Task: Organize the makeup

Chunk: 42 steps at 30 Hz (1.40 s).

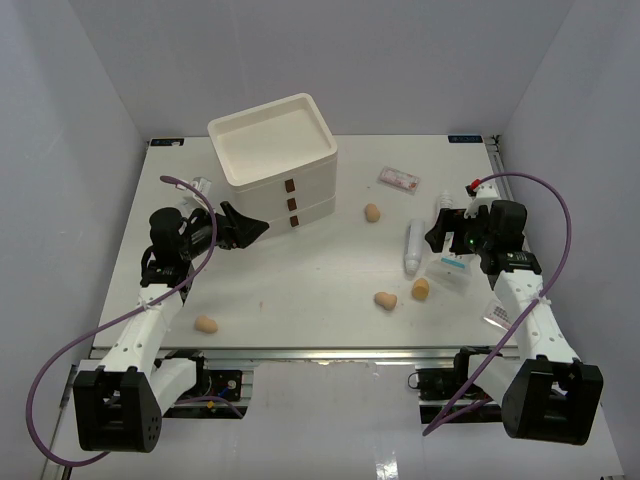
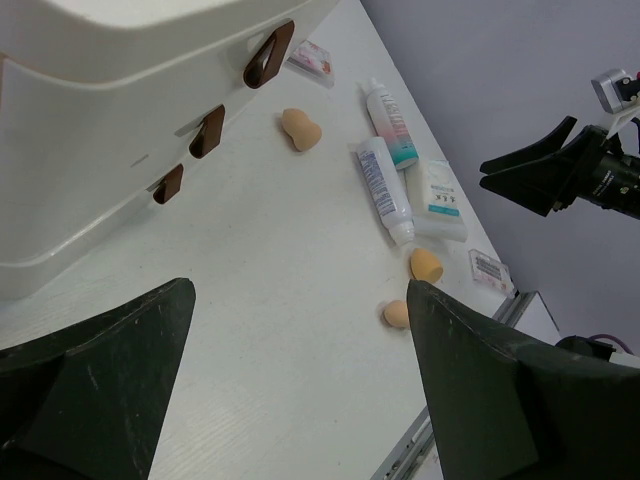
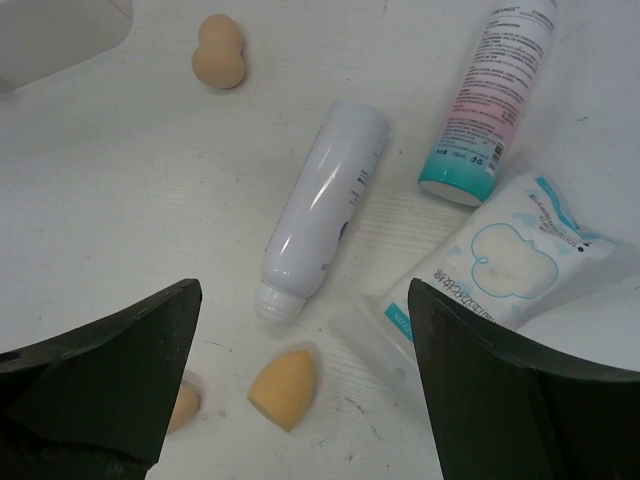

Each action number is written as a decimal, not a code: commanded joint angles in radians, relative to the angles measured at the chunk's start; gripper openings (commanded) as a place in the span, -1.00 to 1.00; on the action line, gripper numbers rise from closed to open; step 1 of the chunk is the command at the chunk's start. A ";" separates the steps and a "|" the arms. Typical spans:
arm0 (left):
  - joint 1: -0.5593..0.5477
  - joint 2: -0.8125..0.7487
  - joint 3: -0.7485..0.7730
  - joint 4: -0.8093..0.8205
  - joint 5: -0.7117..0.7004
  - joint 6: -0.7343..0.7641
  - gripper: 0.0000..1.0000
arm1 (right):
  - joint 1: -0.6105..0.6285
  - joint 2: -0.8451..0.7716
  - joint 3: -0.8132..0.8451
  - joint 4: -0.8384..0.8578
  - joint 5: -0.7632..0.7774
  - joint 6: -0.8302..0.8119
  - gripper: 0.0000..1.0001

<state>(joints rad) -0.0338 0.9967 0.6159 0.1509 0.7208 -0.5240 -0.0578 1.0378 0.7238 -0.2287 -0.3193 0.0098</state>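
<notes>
Makeup (image 1: 413, 248) lies loose on the worktop (image 1: 300, 280), none of it visibly in the drawer box (image 1: 275, 150), so the sorting looks barely begun. The right tool (image 3: 305, 290) hangs spread wide and empty above the right-hand cluster, its gap over the capped end of the white tube (image 3: 320, 200), which lies flat. A tan sponge (image 3: 283, 385) sits just beside that cap, a clear sachet (image 3: 510, 260) with blue print lies near it, and a pink-and-teal tube (image 3: 490, 100) rests beside the sachet. The left tool (image 2: 300, 290) is likewise wide and empty, hovering near the front of the drawer box and facing its three brown handles (image 2: 208, 131); all drawers appear closed. Farther out, a pink-red packet (image 1: 398, 179) rests behind the cluster, and a lone sponge (image 1: 206, 324) sits near the left arm. Bringing the right tool to the drawer handles seems the step in hand. The right tool would need to travel left to the handles and pull a drawer open, while the left stays about where it is.
</notes>
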 commanded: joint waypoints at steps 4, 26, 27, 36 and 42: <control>0.000 -0.026 0.026 0.005 -0.001 0.010 0.96 | 0.002 -0.010 0.036 0.047 -0.372 -0.122 0.80; 0.000 -0.071 0.042 -0.082 -0.177 0.086 0.96 | 0.699 0.618 0.663 0.091 0.058 0.131 0.89; 0.000 -0.073 0.043 -0.087 -0.187 0.088 0.96 | 0.716 0.646 0.694 0.093 0.089 0.176 0.90; 0.000 -0.088 0.051 -0.111 -0.237 0.098 0.96 | 0.761 0.852 0.983 0.084 0.201 0.407 0.68; 0.000 -0.093 0.051 -0.112 -0.236 0.098 0.96 | 0.777 0.891 1.050 0.068 0.284 0.426 0.47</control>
<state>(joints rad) -0.0338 0.9298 0.6239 0.0516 0.4982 -0.4403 0.7072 1.9212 1.7018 -0.1808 -0.1267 0.3840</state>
